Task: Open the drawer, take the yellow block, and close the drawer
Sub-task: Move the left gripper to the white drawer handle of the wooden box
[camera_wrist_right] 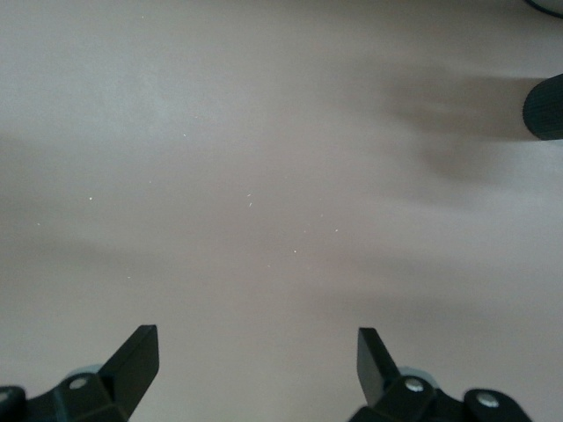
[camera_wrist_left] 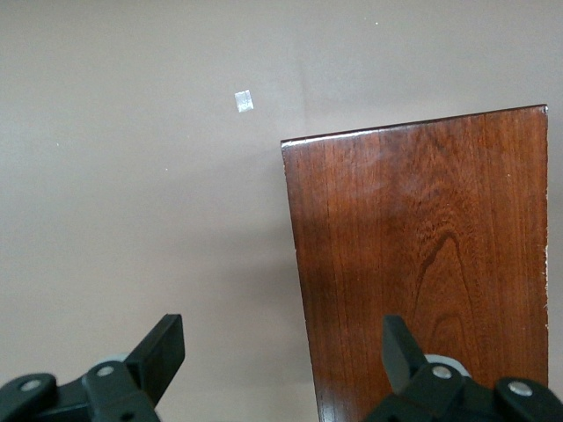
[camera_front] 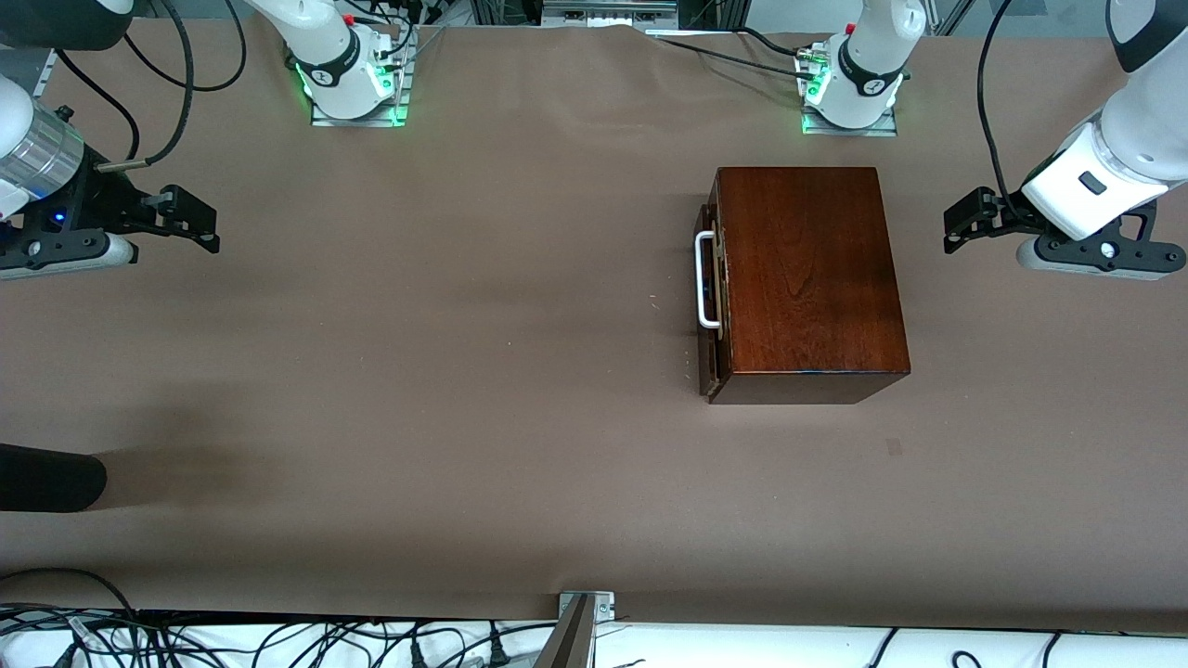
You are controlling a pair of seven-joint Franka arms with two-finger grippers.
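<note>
- Far left of the front frame, upper part: the right arm's black two-finger gripper (camera_front: 190, 218) is held above bare brown table covering (camera_front: 418, 371); fingers are spread wide in the right wrist view (camera_wrist_right: 255, 360), nothing is held between them. This arm is waiting.
- Lower left edge of the front frame: a dark rounded object (camera_front: 46, 478) is seen lying on the table; the same dark shape is caught at the upper right of the right wrist frame (camera_wrist_right: 545, 105).
- Right of centre in the front frame: the glossy mahogany-coloured wooden box (camera_front: 807, 278) is set on the table, toward the left arm's end.
- The drawer with the dark reddish-brown front (camera_front: 707, 297) is found on the box's side that faces the right arm's end; it looks shut or all but shut, its front close against the box. The white U-shaped bar handle (camera_front: 705, 278) is mounted on that front and is untouched.
- The small yellow block is not seen in any view.
- Far right of the front frame, upper part: the left arm's black two-finger gripper (camera_front: 965, 223) is held just beside the box, apart from it; fingers are spread wide in the left wrist view (camera_wrist_left: 281, 356), empty, with the box top (camera_wrist_left: 422, 264) below one finger.
- A small pale square mark (camera_wrist_left: 244, 101) is noted on the table near the box corner.
</note>
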